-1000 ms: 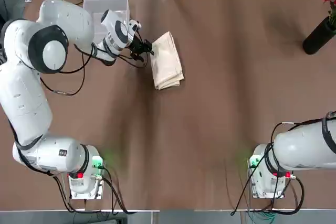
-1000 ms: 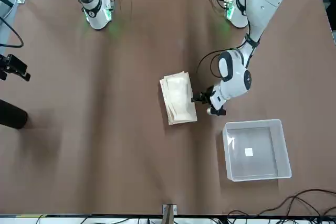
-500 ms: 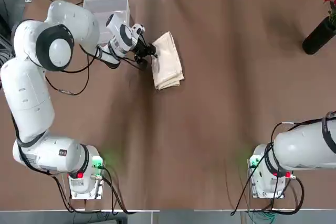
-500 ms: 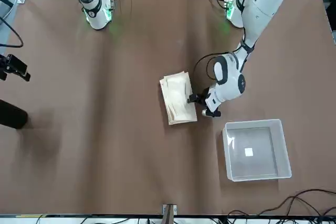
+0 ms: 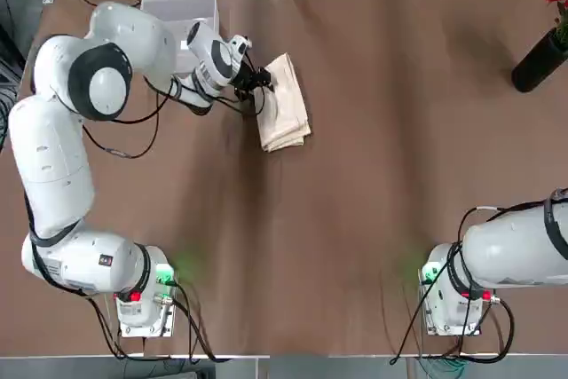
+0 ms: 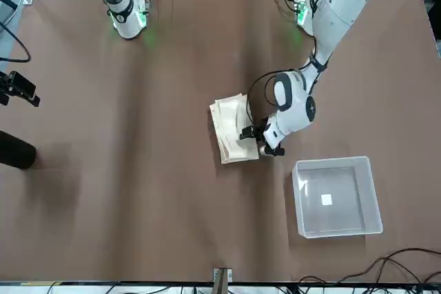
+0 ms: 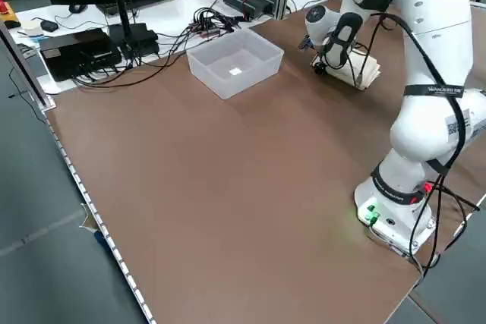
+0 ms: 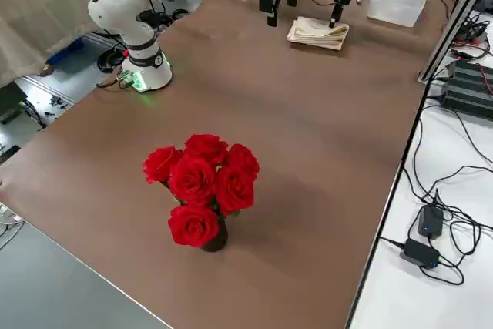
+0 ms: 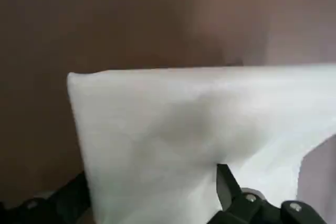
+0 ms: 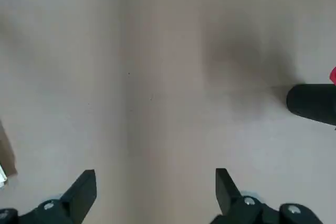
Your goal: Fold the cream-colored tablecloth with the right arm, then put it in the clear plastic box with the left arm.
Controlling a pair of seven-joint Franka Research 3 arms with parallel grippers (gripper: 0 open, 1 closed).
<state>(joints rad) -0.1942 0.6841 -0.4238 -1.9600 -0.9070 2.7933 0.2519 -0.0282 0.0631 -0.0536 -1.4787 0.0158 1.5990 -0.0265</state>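
left gripper (image 5: 258,88): at the cloth's box-side long edge, low over the table; fingers spread apart, the edge lying between them in the wrist view, nothing clamped yet.
cloth (image 5: 283,102): folded into a layered oblong on the table, directly ahead of the left gripper and touching or all but touching its fingertips; in the wrist view (image 9: 184,129) it fills the span between the two fingers.
cloth long axis: runs away from the robot with a slight slant, so it lies crosswise to the gripper's reach; the gripper meets a long side, not a short end.
cloth pointing: the far short end tilts a little toward the box side; the near short end shows the stacked, loose layers (image 8: 317,33).
box (image 6: 337,196): behind the left gripper, on the side opposite the cloth, near but apart from both; empty apart from a small label on its bottom.
nearer arm: the left one by far; its gripper is at the cloth.
right gripper (image 10: 152,192): parked high, well away from the cloth, fingers apart and empty, bare table below.
step in hand: folding looks done; this is the pick by the left arm.
what the move turns on: the fingers must straddle all layers at the long edge; a shallow bite could lift only the top ply and let the fold open.
carry direction: back along the gripper's own line toward the box.
fit: the cloth's length looks close to the box's width, so it may need lowering flat or slightly bunched.
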